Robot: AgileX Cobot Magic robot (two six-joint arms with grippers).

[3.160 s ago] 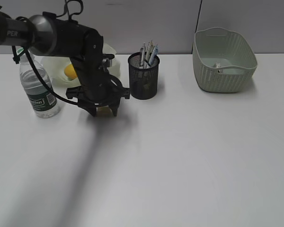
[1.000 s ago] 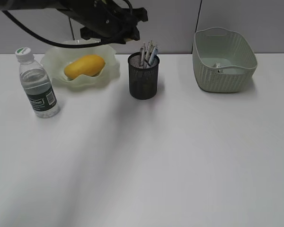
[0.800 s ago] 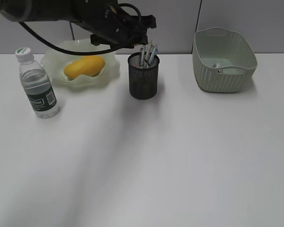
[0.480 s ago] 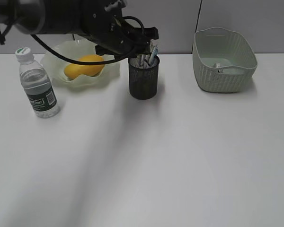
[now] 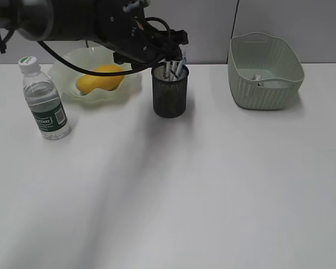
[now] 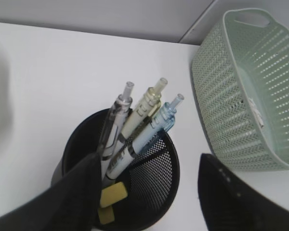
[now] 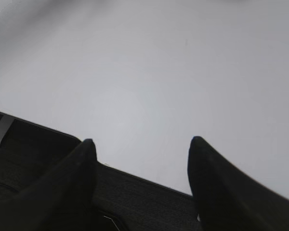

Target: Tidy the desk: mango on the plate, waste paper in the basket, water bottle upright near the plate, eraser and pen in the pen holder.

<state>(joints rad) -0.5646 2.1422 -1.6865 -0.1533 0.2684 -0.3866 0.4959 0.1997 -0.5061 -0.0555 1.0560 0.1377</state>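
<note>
An office-like setting is suggested by the plain white surface [image 5: 213,185], grey partition wall [image 5: 291,22] and pen holder [image 5: 170,92]

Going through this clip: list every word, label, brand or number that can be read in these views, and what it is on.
Water bottle, dark green label: white lettering, too small and blurred to read.
Waste paper in the basket: grey marks, unreadable.
Pens in the pen holder: markings on the barrels, not legible.
Robot arm: "PER" can be read in an earlier view.
Nothing else carries text.
</note>
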